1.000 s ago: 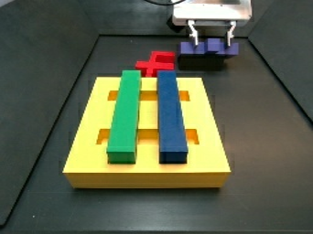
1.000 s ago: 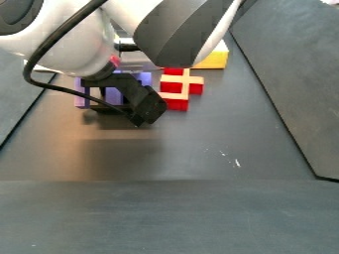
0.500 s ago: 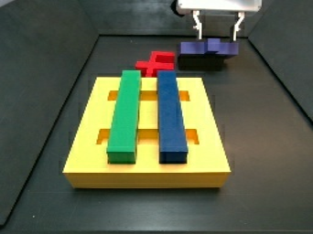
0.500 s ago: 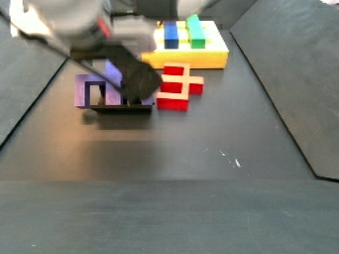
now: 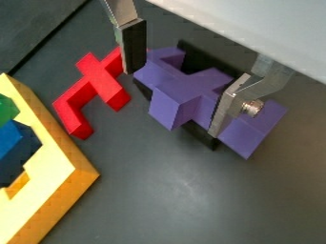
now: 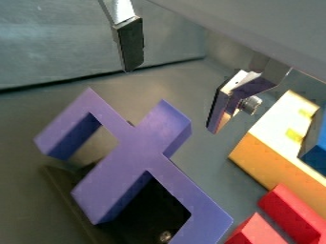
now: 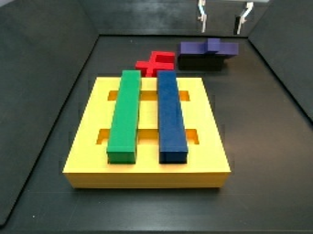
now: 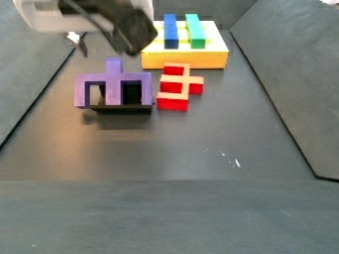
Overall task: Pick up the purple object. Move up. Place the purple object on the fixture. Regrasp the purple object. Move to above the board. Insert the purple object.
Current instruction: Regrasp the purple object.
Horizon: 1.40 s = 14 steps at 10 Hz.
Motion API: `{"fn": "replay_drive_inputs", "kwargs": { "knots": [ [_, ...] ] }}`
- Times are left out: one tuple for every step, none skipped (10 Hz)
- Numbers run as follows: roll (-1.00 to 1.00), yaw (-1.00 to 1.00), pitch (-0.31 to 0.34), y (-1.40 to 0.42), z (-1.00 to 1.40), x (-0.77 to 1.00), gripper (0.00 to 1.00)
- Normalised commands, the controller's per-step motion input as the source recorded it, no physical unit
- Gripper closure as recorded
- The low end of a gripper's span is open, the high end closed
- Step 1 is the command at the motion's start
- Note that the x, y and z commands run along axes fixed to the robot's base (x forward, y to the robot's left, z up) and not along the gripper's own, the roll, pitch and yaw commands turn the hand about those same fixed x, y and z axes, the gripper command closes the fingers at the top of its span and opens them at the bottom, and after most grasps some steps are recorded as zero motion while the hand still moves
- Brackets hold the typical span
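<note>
Regrasping is, in my judgement, the step in hand: the board (image 7: 146, 128) lies nearest in a side view with a green bar (image 7: 124, 111) and a dark-blue bar (image 7: 170, 113) in its slots, behind it the red cross piece (image 7: 154, 62), and farthest back the purple object (image 7: 208, 47) rests on the fixture (image 7: 203, 63). The tool (image 5: 189, 79) hangs above the purple object with its fingers (image 5: 132, 46) apart and clamped on nothing. To do it well, it should descend straight, centre the raised stub between the pads, and close only when both sit level on it.
</note>
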Motion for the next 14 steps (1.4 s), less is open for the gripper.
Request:
{"fn": "replay_drive_inputs", "kwargs": {
  "knots": [
    [0.93, 0.10, 0.000, -0.03, 0.19, 0.00, 0.00],
    [0.89, 0.11, 0.000, 0.00, 0.17, 0.00, 0.00],
    [0.86, 0.12, 0.000, 0.00, 0.17, 0.00, 0.00],
    [0.71, 0.12, 0.000, 0.00, 0.09, 0.00, 0.00],
    [0.83, 0.12, 0.000, -0.01, 0.07, 0.00, 0.00],
    [0.88, 0.12, 0.000, -0.03, 0.09, 0.00, 0.00],
    [0.89, 0.12, 0.000, -0.02, 0.11, 0.00, 0.00],
    [0.92, 0.12, 0.000, -0.04, 0.12, 0.00, 0.00],
    [0.91, 0.12, 0.000, -0.04, 0.11, 0.00, 0.00],
    [0.90, 0.13, 0.000, -0.06, 0.11, 0.00, 0.00],
    [0.84, 0.13, 0.000, -0.06, 0.12, 0.00, 0.00],
    [0.84, 0.15, -0.003, -0.08, 0.11, 0.00, 0.00],
    [0.83, 0.14, -0.011, -0.03, 0.03, 0.00, 0.00],
    [0.89, 0.17, 0.000, -0.02, 0.05, 0.00, 0.00]
  ]
}}
